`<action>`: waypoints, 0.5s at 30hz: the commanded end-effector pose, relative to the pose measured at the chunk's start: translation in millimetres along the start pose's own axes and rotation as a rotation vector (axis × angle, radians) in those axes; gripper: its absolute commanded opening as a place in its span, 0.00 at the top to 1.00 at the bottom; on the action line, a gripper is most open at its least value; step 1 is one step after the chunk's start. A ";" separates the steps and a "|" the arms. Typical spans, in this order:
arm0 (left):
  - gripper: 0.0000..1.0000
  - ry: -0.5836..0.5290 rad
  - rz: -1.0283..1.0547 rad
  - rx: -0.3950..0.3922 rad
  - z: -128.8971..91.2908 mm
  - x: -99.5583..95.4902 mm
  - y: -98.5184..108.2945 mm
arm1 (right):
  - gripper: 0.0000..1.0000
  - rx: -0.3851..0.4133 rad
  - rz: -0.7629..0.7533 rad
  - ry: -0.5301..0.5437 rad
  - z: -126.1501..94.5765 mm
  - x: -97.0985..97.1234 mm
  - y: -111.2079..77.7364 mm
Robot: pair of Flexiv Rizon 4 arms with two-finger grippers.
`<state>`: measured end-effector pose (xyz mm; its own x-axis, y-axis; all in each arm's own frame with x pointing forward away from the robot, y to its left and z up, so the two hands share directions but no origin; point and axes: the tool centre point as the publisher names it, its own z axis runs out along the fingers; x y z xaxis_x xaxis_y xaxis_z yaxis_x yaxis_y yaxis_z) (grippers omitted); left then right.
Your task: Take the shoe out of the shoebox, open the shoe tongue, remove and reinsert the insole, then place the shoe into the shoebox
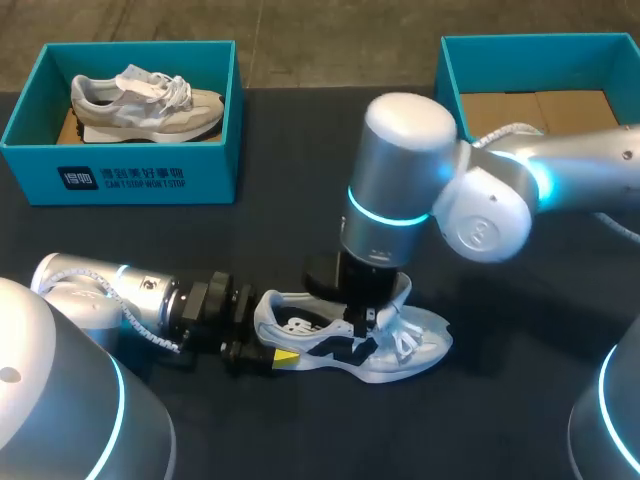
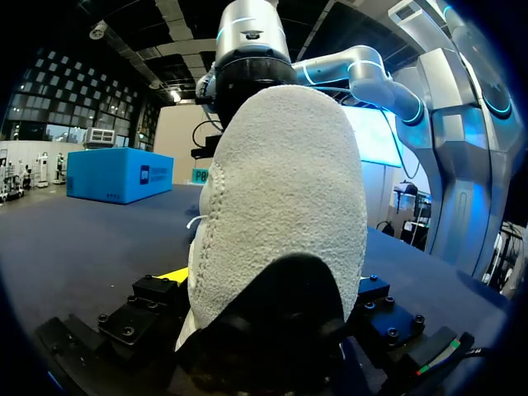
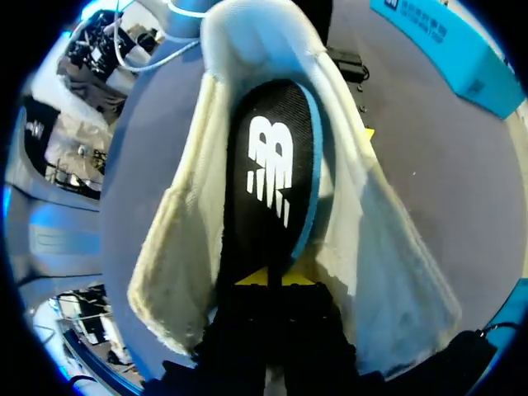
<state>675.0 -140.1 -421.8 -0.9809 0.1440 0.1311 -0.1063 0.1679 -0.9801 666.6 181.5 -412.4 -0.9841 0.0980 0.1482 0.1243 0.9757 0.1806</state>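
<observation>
A white and pale-blue shoe [image 1: 420, 345] lies on the dark table, toe to the right. My left gripper [image 1: 275, 355] comes in low from the left, its wide-set fingers on both sides of the heel. In the left wrist view the pale suede heel [image 2: 280, 190] fills the gap between those fingers [image 2: 177, 276]. My right gripper [image 1: 365, 322] points straight down into the shoe's opening. The right wrist view shows it [image 3: 271, 279] shut on the near end of the black insole [image 3: 268, 165], which has a white logo and lies inside the spread-open shoe [image 3: 371, 247].
A teal shoebox [image 1: 120, 175] at the back left holds a second, grey and white shoe [image 1: 145, 100]. Another teal box [image 1: 450, 70] at the back right shows only cardboard inside. My right arm's elbow [image 1: 490, 220] hangs over the table's middle right.
</observation>
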 end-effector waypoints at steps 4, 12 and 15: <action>1.00 -0.004 -0.002 -0.001 0.1 -2.2 0.1 | 1.00 -0.144 -0.036 -0.104 -12.1 19.0 -17.5; 1.00 -0.004 -0.002 -0.001 0.1 -2.2 0.1 | 1.00 -0.225 -0.069 -0.159 -26.8 10.3 -20.4; 1.00 -0.004 -0.002 -0.001 0.1 -2.2 0.1 | 1.00 -0.247 -0.082 -0.172 -29.6 7.1 -19.8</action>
<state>675.5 -141.6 -420.7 -0.9810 0.1429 0.1315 -0.1069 0.1680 -0.9800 666.5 168.5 -389.3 -0.9969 0.0726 -0.0300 0.0567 0.9294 0.3648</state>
